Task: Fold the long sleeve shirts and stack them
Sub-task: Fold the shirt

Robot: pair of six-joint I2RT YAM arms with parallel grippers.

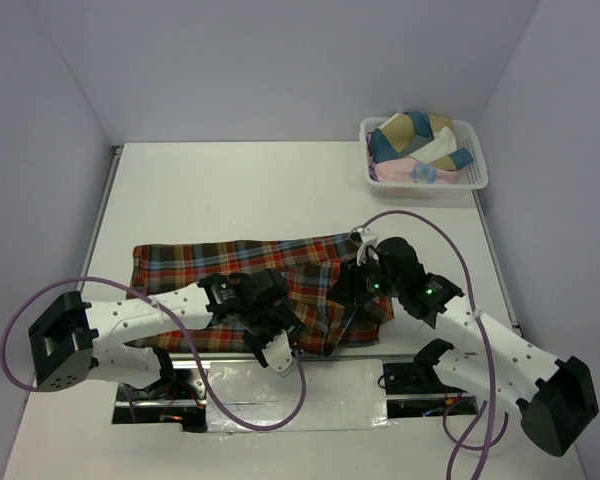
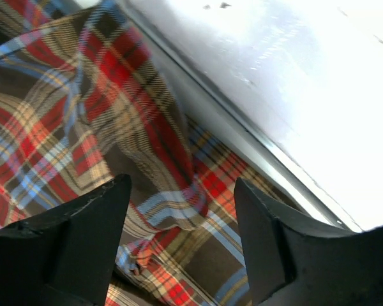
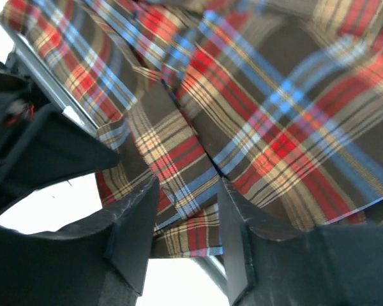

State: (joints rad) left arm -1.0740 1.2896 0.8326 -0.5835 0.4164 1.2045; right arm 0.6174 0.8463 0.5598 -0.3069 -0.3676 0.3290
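One long sleeve shirt point(image 1: 230, 270), red-orange, brown and blue plaid flannel, lies partly folded as a wide band across the near half of the table. My left gripper point(image 1: 273, 335) hovers over its near edge, right of centre. In the left wrist view the left gripper point(image 2: 182, 220) is open, with rumpled plaid point(image 2: 115, 127) between and below the fingers point(image 2: 83, 242). My right gripper point(image 1: 352, 292) is low over the shirt's right end. In the right wrist view the right gripper point(image 3: 186, 223) is open, jaws a little apart, with the shirt's hem point(image 3: 191, 191) in the gap.
A white slotted basket point(image 1: 474, 178) at the far right corner holds several bundled cloths in blue, tan and pink. The arm mounts and a metal strip point(image 1: 280, 385) run along the near table edge. Purple cables loop beside both arms.
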